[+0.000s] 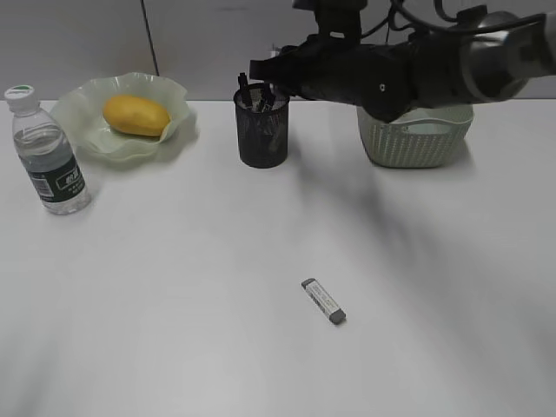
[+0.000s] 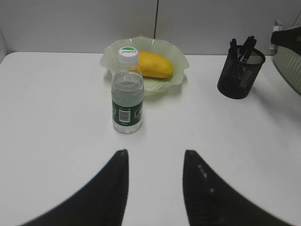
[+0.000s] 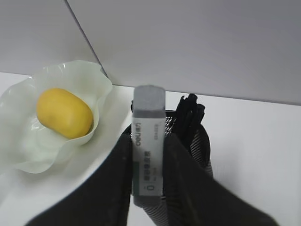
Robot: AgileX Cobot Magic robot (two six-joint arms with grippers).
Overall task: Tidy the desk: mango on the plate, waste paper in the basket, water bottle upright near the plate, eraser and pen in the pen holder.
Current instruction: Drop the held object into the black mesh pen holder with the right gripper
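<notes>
The right pincer (image 3: 148, 155) is clamped on an eraser (image 3: 148, 141), held on end with its grey tip up, right over the pen holder (image 1: 261, 129). In the exterior view the right arm reaches across from the right and ends at the holder's rim. Dark pens (image 3: 190, 115) already stand in the holder, leaning to its far right side in the right wrist view.

Oddly, a second eraser-like bar (image 1: 324, 301) lies flat on the worktop (image 1: 174, 304), well apart from everything; it is small and I cannot read it well enough to say it is the same kind.

The mango (image 1: 135, 115) lies on the plate (image 1: 87, 104). The bottle (image 1: 48, 152) stands upright just beside the plate. The basket (image 1: 417, 143) sits behind the right arm; whether the paper is inside cannot be seen. The left pincer (image 2: 155, 183) hangs half open and empty over bare worktop, facing the bottle.

The step in hand looks like the drop into the holder. To do it well, I would centre the eraser over the free part of the mouth, away from the pens, lower its bottom end below the rim so that it cannot bounce off the wire edge, then part the jaws and lift straight up without nudging the holder.
</notes>
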